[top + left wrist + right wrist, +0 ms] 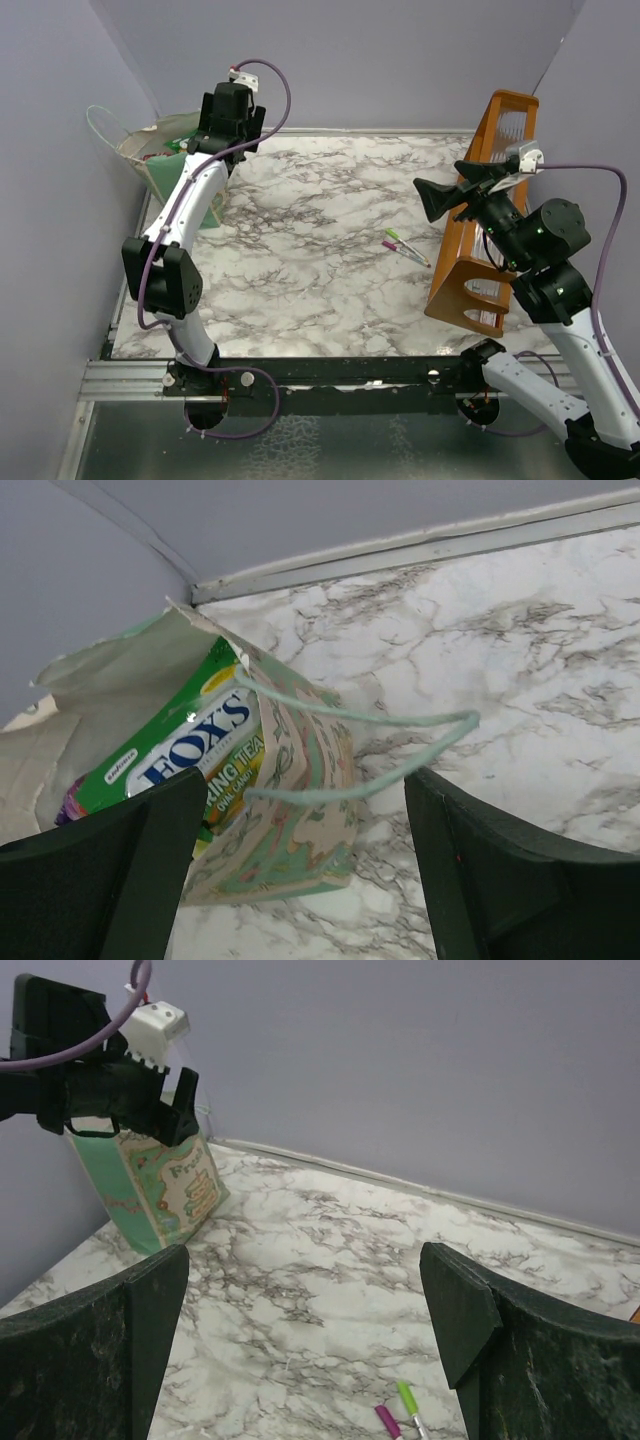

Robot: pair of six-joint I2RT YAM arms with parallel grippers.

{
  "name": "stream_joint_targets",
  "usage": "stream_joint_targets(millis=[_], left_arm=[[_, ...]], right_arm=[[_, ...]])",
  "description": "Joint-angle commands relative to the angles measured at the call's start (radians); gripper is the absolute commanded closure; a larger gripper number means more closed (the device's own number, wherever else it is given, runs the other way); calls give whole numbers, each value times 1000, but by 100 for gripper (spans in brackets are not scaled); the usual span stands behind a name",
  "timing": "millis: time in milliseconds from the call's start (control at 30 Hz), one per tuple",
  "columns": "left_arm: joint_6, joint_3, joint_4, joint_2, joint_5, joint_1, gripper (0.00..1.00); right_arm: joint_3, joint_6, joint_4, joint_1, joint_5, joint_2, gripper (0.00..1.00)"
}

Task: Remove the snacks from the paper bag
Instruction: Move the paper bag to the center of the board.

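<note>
The mint-green paper bag [160, 168] stands open in the far left corner, its mouth facing up. In the left wrist view the bag [290, 820] holds a green-yellow Fox's snack packet [185, 742] and a bit of a purple packet [70, 805]; other snacks are hidden. A thin loop handle [400, 725] arcs out over the table. My left gripper [222, 140] hovers open and empty just above the bag's mouth [305, 780]. My right gripper [450, 185] is open and empty, held high at the right, far from the bag [160, 1195].
A tall orange-brown wooden rack [485, 210] stands at the right beside my right arm. A pink and a green pen [405, 245] lie on the marble table left of the rack, and show in the right wrist view [400, 1415]. Walls close in the corner behind the bag.
</note>
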Motion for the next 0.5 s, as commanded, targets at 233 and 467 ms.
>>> stream_joint_targets(millis=[233, 467], left_arm=[[59, 181, 39, 135, 14, 23, 48], [-16, 215, -67, 103, 65, 22, 93]], right_arm=[[-12, 26, 42, 7, -41, 16, 1], [-24, 39, 44, 7, -48, 12, 1]])
